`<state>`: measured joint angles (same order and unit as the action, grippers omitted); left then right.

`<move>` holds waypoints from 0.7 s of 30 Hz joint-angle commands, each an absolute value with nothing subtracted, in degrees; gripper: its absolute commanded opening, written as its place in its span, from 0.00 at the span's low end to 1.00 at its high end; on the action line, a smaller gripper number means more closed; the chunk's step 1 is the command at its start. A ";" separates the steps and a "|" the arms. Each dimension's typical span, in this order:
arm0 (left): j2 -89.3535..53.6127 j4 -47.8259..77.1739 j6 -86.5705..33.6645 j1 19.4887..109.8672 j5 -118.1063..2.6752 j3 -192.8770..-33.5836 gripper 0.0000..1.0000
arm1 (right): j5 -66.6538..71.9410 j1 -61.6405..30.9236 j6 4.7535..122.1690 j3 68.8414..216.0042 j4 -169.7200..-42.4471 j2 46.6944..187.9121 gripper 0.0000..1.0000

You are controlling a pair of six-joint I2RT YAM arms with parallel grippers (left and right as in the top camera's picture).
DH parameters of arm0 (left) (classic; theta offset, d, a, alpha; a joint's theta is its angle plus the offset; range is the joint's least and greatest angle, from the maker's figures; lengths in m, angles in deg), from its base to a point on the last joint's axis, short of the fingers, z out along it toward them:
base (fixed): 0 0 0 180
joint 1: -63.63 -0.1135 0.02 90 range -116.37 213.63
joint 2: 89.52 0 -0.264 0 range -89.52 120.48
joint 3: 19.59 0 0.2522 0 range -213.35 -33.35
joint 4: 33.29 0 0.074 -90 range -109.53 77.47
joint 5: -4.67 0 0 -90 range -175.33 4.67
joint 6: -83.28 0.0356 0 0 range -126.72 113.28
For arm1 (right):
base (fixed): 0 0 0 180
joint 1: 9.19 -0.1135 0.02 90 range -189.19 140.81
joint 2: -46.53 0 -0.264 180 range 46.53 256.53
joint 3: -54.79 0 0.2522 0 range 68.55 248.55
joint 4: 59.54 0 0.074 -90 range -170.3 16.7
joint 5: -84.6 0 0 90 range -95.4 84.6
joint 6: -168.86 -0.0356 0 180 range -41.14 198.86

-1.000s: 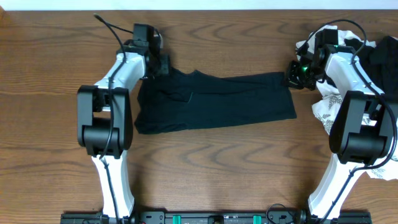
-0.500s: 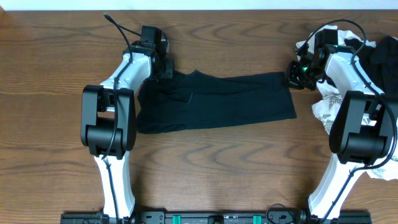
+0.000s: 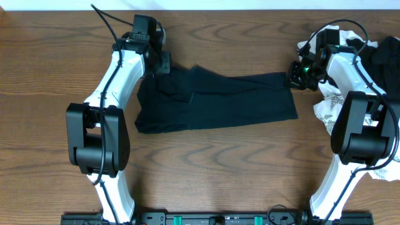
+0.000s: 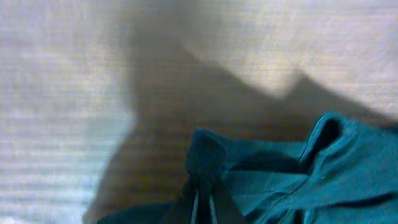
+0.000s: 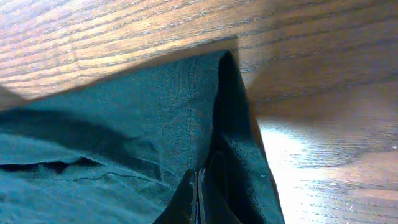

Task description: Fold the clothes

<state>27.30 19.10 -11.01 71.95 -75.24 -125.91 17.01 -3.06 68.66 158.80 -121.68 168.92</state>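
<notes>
Closing is the news: the left pincer (image 3: 164,65), whose jaws stood partly apart a second ago, is now clamped on the black garment (image 3: 219,101) at its 10 o'clock corner. The arm behind it has stretched out, with its elbow swung toward 7 o'clock. Its wrist view shows a pinch of dark cloth bunched where the jaws meet (the rest of that picture is too blurred to read). The right pincer (image 3: 294,75) has not shifted. It is shut on the same garment's 2 o'clock corner, and in its own wrist view a fold of hem runs into its jaws.

Outward from the two grips, the garment lies flat across the middle of the table (image 3: 219,181), its long side running 9 to 3 and a little rumpled near the left grip. With both far corners held, I judge the grasping not yet done and the first fold not ready. Next is probably an opening of both pincers, with the left one then closing again.

No basket or bin shows. The waiting clothes sit loose at the table's 3 o'clock edge: a leaf-print garment (image 3: 326,107) under the right arm and a dark garment (image 3: 382,56) beyond it.
</notes>
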 commanded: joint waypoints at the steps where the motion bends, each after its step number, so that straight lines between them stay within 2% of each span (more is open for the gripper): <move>1: 27.60 21.92 -11.73 71.64 -75.94 -126.21 0.06 | 16.91 -3.22 69.30 158.74 -121.72 167.83 0.01; 21: 27.60 35.60 -11.71 71.70 -75.97 -126.21 0.06 | 12.60 -3.22 69.28 158.74 -122.88 167.83 0.02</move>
